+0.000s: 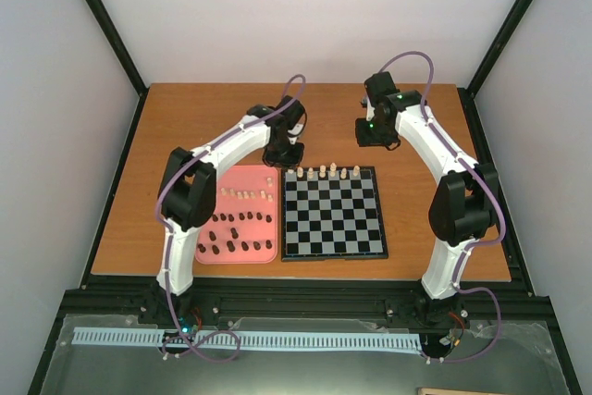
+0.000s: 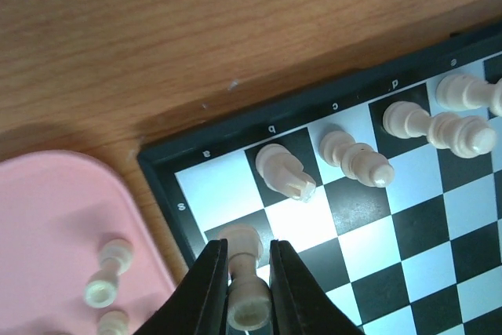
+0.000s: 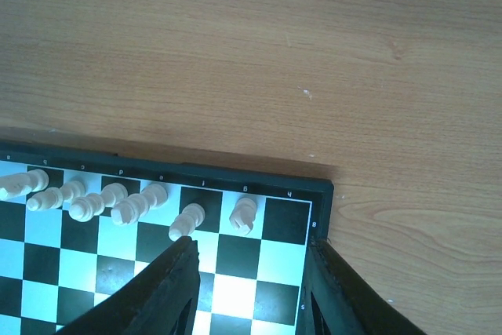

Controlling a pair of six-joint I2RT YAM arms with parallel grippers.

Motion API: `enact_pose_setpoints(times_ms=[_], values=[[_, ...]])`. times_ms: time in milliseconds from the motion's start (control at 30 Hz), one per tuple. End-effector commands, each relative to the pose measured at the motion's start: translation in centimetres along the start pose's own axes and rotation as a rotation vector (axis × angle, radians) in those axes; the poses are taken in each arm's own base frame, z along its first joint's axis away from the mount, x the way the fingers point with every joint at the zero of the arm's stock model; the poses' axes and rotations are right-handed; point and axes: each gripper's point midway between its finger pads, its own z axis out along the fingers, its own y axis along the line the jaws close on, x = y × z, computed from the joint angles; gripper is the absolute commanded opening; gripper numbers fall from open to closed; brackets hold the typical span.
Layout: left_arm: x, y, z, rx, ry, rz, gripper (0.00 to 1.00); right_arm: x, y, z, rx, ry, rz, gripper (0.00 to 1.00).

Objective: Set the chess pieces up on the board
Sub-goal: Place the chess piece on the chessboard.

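Note:
The board [image 1: 333, 219] lies in the middle of the table, with several cream chess pieces [image 1: 324, 172] in its far row. My left gripper [image 1: 282, 156] hangs over the board's far left corner. In the left wrist view it [image 2: 247, 253] is shut on a cream piece [image 2: 245, 272], held by the stem over a dark square just in front of the empty corner square. A cream knight [image 2: 284, 170] stands one file over. My right gripper [image 3: 252, 245] is open and holds nothing, above the board's far right corner [image 3: 314, 194].
A pink tray [image 1: 242, 178] left of the board holds loose cream pieces [image 1: 242, 194] and several dark brown pieces [image 1: 239, 233]. Its rounded corner [image 2: 47, 217] lies close to the left gripper. Bare wooden table [image 1: 213, 117] lies beyond the board.

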Motion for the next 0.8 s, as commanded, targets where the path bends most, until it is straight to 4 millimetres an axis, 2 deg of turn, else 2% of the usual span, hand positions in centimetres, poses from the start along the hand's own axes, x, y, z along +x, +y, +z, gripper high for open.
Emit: enact_pose_setpoints(times_ms=[0, 333, 767], values=[[-0.1, -1.0, 1.0, 0.001, 0.015, -0.009, 0.07, -0.1, -0.5, -0.3, 0.015, -0.004, -0.006, 0.38], [-0.2, 0.1, 2.0, -0.057, 0.008, -0.013, 0.07, 0.2, -0.6, -0.3, 0.017, -0.001, -0.007, 0.38], [0.1, 0.8, 4.3, -0.083, 0.024, -0.020, 0.07, 0.4, -0.6, -0.3, 0.017, 0.004, -0.008, 0.38]])
